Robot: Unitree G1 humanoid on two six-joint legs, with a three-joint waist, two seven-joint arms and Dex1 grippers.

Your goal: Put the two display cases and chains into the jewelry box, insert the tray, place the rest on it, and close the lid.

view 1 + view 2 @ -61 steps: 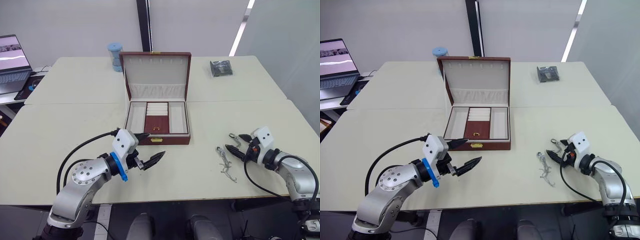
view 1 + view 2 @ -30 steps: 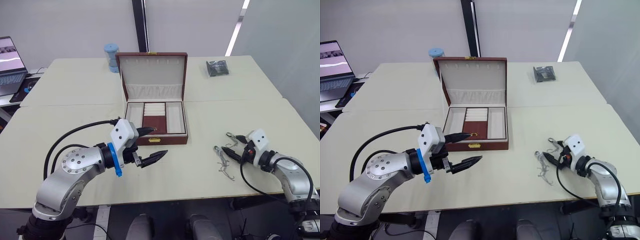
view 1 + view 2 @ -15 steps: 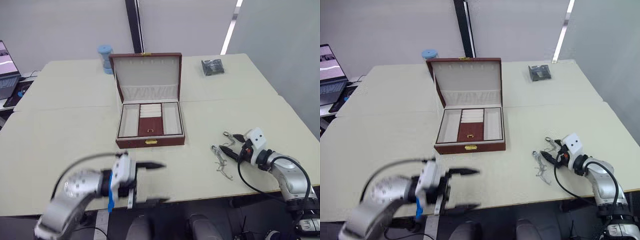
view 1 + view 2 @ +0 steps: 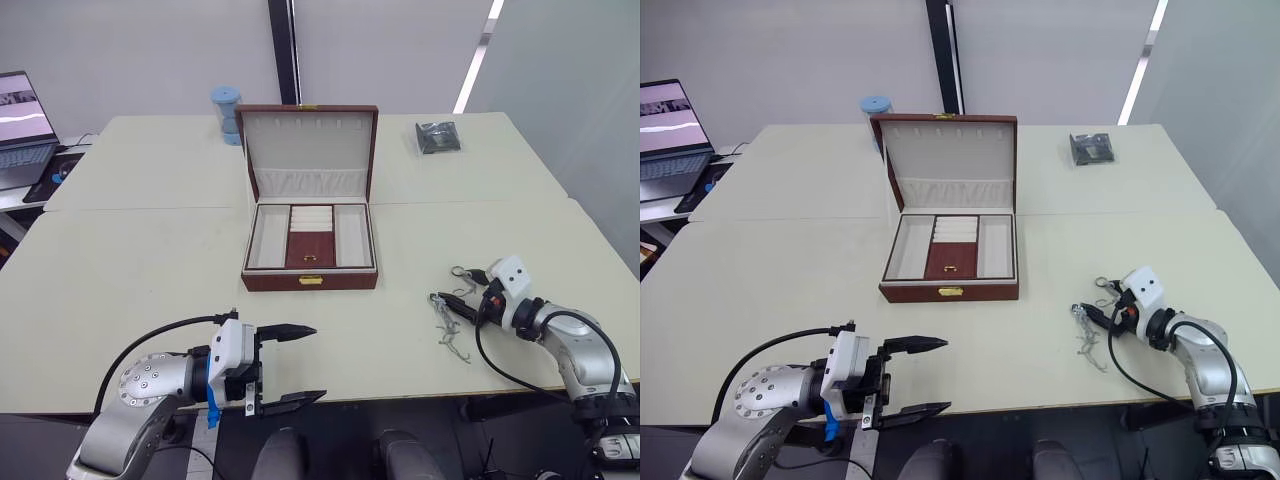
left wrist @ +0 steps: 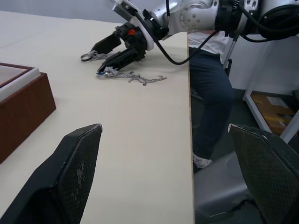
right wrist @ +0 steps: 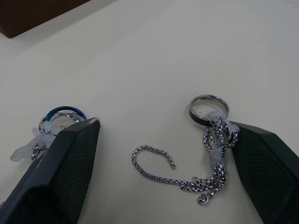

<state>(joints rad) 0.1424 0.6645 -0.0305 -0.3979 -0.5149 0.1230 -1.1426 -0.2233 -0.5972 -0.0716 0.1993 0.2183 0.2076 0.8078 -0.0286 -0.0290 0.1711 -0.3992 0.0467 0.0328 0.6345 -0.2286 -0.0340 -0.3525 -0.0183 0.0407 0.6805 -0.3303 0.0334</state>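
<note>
The jewelry box (image 4: 310, 278) stands open mid-table, its lid (image 4: 312, 130) upright. Inside lies the tray (image 4: 305, 249), cream compartments around a brown centre. The two display cases (image 4: 438, 136) show as a dark stack at the far right. Chains (image 4: 448, 332) with rings lie on the table at the front right. My right gripper (image 4: 462, 290) is open, low over them: in the right wrist view its fingers (image 6: 70, 158) flank a chain (image 6: 205, 154) with a silver-and-black ring (image 6: 63, 114). My left gripper (image 4: 312, 362) is open and holds nothing, at the front table edge left of centre.
A blue-lidded jar (image 4: 226, 102) stands behind the box's left corner. A laptop (image 4: 20, 125) sits on a side table at the far left. A seam crosses the tabletop (image 4: 150, 260) behind the box. A person's dark trouser leg (image 5: 210, 98) stands beside the table's edge.
My left gripper has pulled back from the box's front to the near table edge, staying open. The right gripper has stayed at the chains. The camera has shifted.
</note>
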